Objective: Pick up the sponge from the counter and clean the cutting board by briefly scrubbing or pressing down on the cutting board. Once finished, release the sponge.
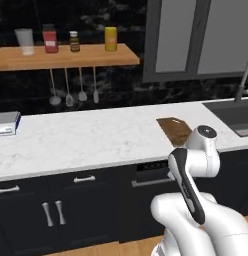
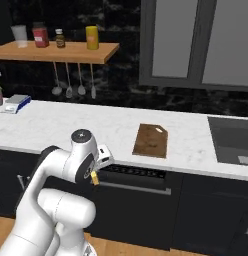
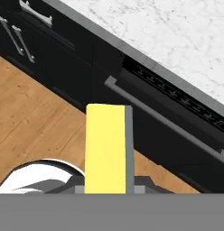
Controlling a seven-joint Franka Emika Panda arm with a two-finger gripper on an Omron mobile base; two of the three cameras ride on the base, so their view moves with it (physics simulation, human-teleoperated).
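the counter [image 1: 86, 137] is a long white marble slab running across both base views, dark cabinets [image 1: 56, 205] and drawers underneath, plus a dishwasher front [image 2: 141, 200] with a long grey handle. arm [image 2: 56, 200] is folded low in front of those cabinets, elbow up near the counter edge, hand held above the height of the worktop. up on the wall there's a wooden shelf [image 1: 66, 56] with a cup, a red jar, a small bottle and a yellow can, and four utensils [image 1: 73, 92] hanging under it. sink [image 1: 233, 115] is at the far right end. the board [image 2: 151, 140] lies flat on the counter near the front edge, dark brown, nothing on it, a bit left of the sink. a grey-white scale [image 1: 7, 122] sits way off at the left end. the sponge [image 3: 108, 149] is off the counter, pinched in the gripper [image 2: 97, 172] in front of the dishwasher. hand view has it standing up between the fingers, yellow face toward the camera with the grey scrub layer along its right edge, wood floor [image 3: 37, 122] and cabinet fronts behind it. in the right base view it's just a little yellow bit poking out under the hand.
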